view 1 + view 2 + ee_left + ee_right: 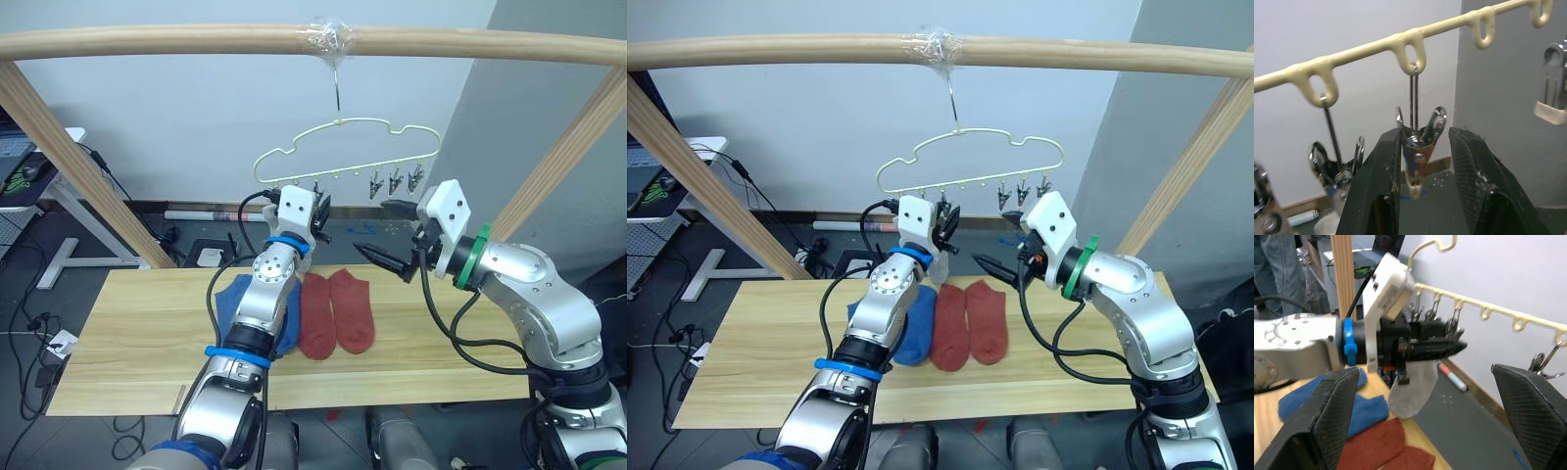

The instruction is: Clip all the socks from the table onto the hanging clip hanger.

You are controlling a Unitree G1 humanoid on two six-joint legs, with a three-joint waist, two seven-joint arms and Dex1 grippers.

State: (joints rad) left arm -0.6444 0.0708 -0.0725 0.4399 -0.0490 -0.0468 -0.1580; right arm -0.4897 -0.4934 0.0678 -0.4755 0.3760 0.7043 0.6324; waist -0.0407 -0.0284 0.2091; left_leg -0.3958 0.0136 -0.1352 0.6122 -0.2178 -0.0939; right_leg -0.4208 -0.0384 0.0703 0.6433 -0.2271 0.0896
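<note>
The pale yellow-green clip hanger (343, 124) hangs by its hook from the wooden pole (147, 41). My left gripper (1425, 133) is raised to its row of clips, open, with one finger on each side of a metal clip (1418, 142). A light grey sock (1413, 387) dangles from the clips just under that gripper. My right gripper (374, 227) hovers open to the right of it, below the hanger, holding nothing. Two rust-red socks (333, 311) lie flat side by side on the table (127, 333). A blue sock (233, 299) lies left of them, partly hidden by my left arm.
Slanted wooden frame legs (59, 147) rise at both sides of the table. Three bare clips (395, 181) hang at the hanger's right end. Cables and a desk (39, 186) stand on the floor to the left. A person's legs (1273, 264) show beyond the frame.
</note>
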